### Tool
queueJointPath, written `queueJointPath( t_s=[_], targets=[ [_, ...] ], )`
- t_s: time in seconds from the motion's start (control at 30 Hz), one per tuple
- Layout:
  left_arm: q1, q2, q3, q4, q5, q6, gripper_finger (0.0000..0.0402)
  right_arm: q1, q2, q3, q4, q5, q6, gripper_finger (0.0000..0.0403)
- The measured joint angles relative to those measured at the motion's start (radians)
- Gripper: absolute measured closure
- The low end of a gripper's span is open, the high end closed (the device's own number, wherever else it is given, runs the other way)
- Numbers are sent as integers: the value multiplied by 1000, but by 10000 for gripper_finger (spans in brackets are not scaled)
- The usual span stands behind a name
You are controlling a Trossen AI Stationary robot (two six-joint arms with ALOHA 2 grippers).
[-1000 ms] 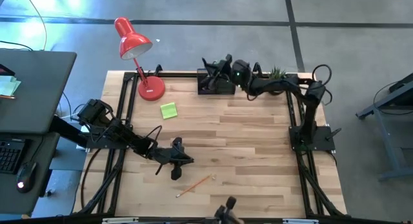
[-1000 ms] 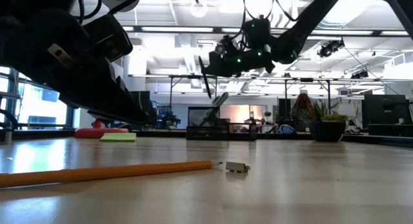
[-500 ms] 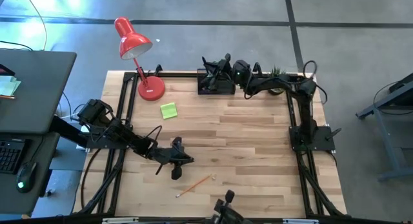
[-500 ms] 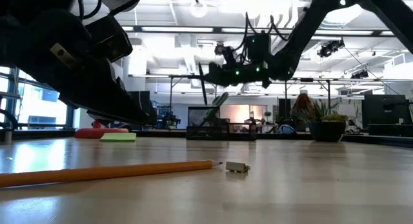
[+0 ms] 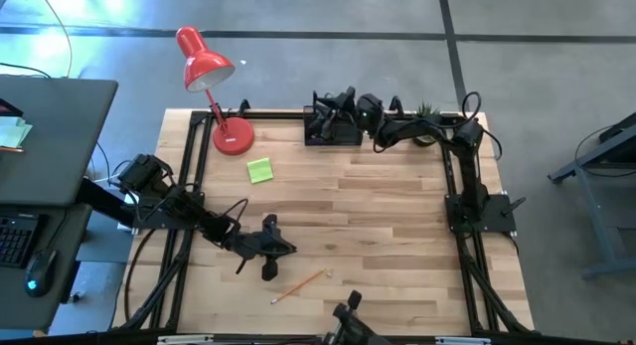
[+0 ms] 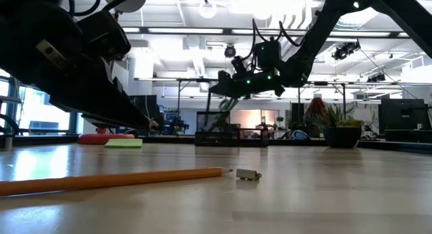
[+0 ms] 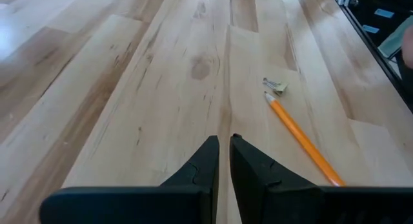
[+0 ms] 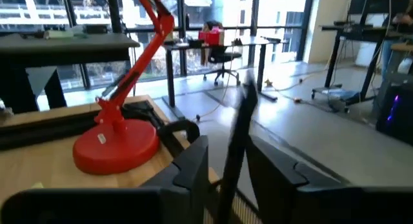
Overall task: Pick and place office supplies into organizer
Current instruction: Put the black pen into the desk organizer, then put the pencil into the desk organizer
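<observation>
Right gripper, jaws parted around a dark pen, hung over the organizer at table's 12 o'clock, apparently releasing; next, lift clear; left gripper, nearly closed, empty, hovered near the pencil at 6.

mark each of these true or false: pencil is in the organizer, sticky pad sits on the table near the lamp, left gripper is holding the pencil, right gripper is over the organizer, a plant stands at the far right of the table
1. The pencil is in the organizer. False: it lies on the table, near the front edge.
2. The sticky pad sits on the table near the lamp. True.
3. The left gripper is holding the pencil. False: it is nearly shut on nothing, and the pencil lies apart from it.
4. The right gripper is over the organizer. True: a thin dark item shows between its fingers.
5. A plant stands at the far right of the table. True.
</observation>
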Motion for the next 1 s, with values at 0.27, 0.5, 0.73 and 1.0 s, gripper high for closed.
queueJointPath(
  t_s=[0.27,0.5,0.73,1.0],
  targets=[
    [-6,0,0,-13,-2,-3,376,0,-6,0,-40,-8,0,264],
    [-6,0,0,-22,-5,-8,376,2,-111,0,-200,-32,-25,251],
    [-6,0,0,-24,-5,-8,376,11,-329,0,-729,-212,-78,261],
    [-12,-3,2,-16,112,64,376,209,-488,-3,-1344,-131,-207,274]
  ],
)
